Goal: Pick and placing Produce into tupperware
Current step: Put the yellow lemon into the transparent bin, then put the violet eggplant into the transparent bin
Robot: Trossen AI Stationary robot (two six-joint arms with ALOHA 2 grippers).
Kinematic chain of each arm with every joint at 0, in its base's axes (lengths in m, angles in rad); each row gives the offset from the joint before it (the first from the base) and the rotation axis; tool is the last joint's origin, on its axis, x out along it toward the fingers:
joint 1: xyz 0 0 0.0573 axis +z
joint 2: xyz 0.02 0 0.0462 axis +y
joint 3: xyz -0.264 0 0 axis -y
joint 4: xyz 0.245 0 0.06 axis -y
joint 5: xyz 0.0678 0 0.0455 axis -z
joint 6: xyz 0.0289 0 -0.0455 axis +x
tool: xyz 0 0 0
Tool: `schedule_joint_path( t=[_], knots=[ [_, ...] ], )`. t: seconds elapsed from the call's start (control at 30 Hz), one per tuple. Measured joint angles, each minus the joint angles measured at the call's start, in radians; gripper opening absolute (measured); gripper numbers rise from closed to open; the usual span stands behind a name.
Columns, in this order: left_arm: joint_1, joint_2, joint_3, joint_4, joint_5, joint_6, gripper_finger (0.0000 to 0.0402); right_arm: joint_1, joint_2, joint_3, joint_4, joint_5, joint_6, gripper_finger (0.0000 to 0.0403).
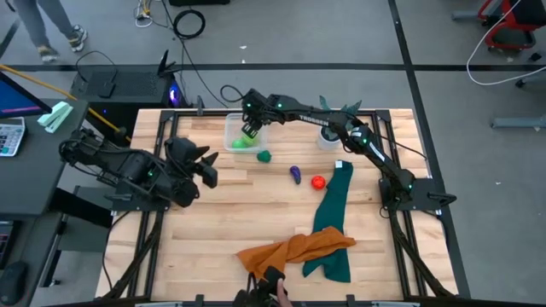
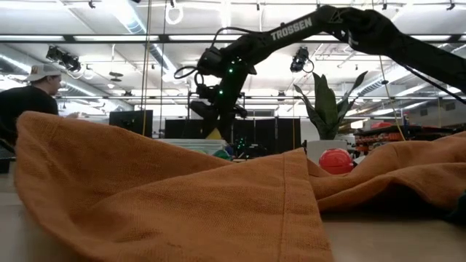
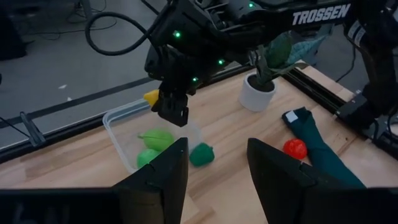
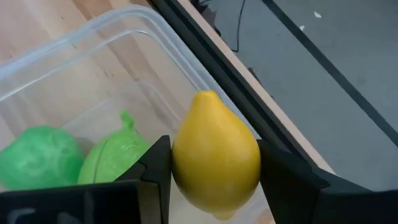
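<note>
My right gripper [image 1: 249,130] hangs over the clear square tupperware [image 1: 232,126] at the table's far side, shut on a yellow lemon [image 4: 216,151]. Two light green pieces [image 3: 155,146] lie inside the tupperware. A dark green piece [image 1: 264,156] lies on the table beside it, a purple piece [image 1: 295,174] and a red piece [image 1: 318,182] farther right. My left gripper [image 3: 217,165] is open and empty at the table's left side. My right gripper pinches the yellow lemon's two opposite sides [image 4: 180,155] between its two fingers, across its widest part. The fingers come from above, pointing down. The lemon is lifted clear above the tupperware, its pointed end [image 4: 205,96] sticking out past the fingers.
A white pot with a spiky green plant [image 3: 260,90] stands at the far right. A dark green cloth [image 1: 331,217] and an orange cloth [image 1: 294,250] lie toward the near edge. A person [image 2: 25,98] shows beyond the table.
</note>
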Motion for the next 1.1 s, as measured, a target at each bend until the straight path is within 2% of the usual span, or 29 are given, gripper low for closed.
schedule_joint_path(
  t=[0.43, 0.67, 0.87, 1.1],
  knots=[
    [0.009, 0.0, 0.0, 0.015, 0.0, -0.001, 0.0172, -0.001, -0.003, -0.048, 0.014, -0.078, -0.106, 0.0148],
    [0.009, 0.0, 0.0, 0.039, 0.0, 0.0, 0.0172, -0.001, -0.003, -0.078, 0.029, -0.077, -0.16, 0.015],
    [0.009, 0.0, 0.0, 0.06, 0.0, 0.018, 0.0172, 0.0, -0.003, -0.078, 0.033, -0.121, -0.182, 0.0174],
    [0.009, 0.0, 0.0, 0.061, 0.0, 0.048, 0.0172, 0.004, -0.003, -0.078, 0.032, -0.125, -0.185, 0.0203]
  ],
)
